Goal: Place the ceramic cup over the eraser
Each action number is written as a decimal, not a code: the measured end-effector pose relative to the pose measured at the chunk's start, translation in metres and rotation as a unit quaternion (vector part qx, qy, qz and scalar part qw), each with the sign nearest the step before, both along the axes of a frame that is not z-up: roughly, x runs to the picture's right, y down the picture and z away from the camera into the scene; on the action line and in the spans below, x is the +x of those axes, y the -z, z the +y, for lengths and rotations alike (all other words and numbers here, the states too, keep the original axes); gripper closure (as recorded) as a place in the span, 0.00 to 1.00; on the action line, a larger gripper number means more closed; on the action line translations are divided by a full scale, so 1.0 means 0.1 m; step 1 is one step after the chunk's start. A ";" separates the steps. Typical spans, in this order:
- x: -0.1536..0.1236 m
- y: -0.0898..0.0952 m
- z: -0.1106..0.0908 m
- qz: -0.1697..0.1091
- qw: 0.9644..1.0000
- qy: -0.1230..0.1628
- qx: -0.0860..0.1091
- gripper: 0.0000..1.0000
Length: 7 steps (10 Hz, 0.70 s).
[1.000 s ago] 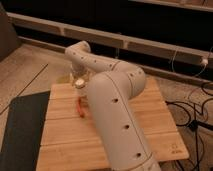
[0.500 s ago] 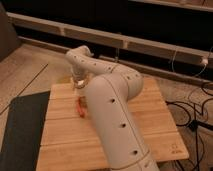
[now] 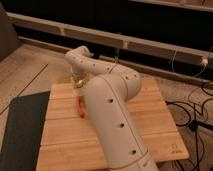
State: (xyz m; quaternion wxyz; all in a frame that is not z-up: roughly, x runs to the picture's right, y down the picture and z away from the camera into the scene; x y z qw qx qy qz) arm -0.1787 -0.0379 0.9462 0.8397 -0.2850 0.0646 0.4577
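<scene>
Hovering over the far-left table [image 3: 152, 122] corner, jaws seemingly point downward.

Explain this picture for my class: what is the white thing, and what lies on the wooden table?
The white thing is a robot arm, seen by one camera looking down along it. It reaches to the far left corner of the wooden table, where its tool hangs low. Whether the tool holds anything cannot be made out. A thin orange-red stick lies on the wood just in front of it. A dark mat sits left of the table; cables lie on the floor at right.
</scene>
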 end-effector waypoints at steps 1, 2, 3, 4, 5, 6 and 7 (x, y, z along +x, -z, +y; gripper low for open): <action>-0.08 0.14 -0.08 -0.009 1.000 0.001 -0.005 1.00; -0.18 0.31 -0.20 -0.019 1.000 0.006 -0.006 1.00; -0.30 0.53 -0.34 -0.029 0.999 0.016 -0.004 1.00; -0.37 0.73 -0.45 -0.033 0.999 0.025 -0.003 1.00; -0.38 0.90 -0.52 -0.031 0.999 0.032 -0.005 1.00; -0.35 1.08 -0.58 -0.023 0.999 0.037 -0.007 1.00; -0.29 1.31 -0.62 -0.009 0.999 0.041 -0.005 1.00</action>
